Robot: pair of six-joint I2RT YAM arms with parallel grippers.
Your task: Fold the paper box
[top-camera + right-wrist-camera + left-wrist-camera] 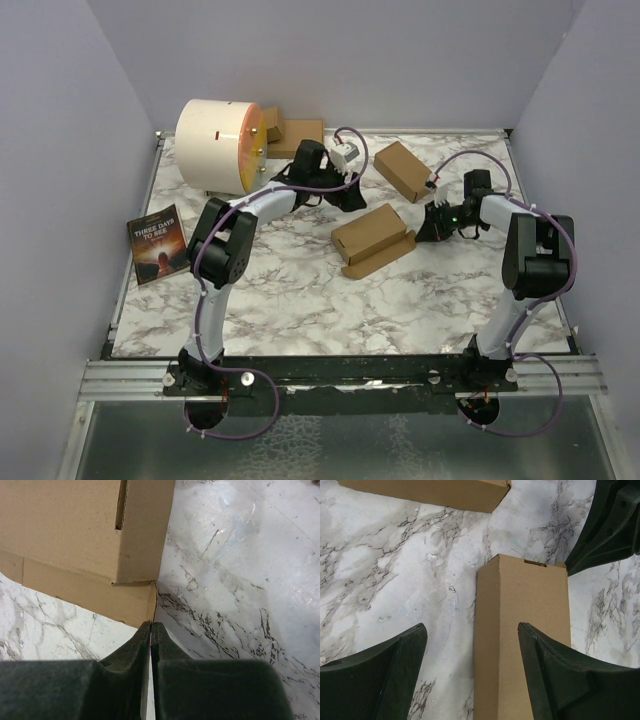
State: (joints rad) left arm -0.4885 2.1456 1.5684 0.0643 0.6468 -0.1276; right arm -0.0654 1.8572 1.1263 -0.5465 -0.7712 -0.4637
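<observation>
A: Where is the box?

B: The box (373,238) lies flat near the middle of the tabletop (300,300), between the two arms' tips. A flap (90,597) sticks out along its near side.

A: And the left jaws?

B: Spread wide, holding nothing. In the left wrist view the box runs between the fingers (380,675), below them.

A: The right jaws?

B: Pressed together, with the tips right at the flap's corner. Whether they nip the card's edge I cannot tell.

A: Any writing?

B: The book (158,246) at the left edge reads "THREE DAYS TO SEE".

A: What else is there?

B: A second box (405,170) of plain brown card lies behind on the right. A third box (297,135) sits at the back, beside a cream drum (218,145) on its side.
</observation>
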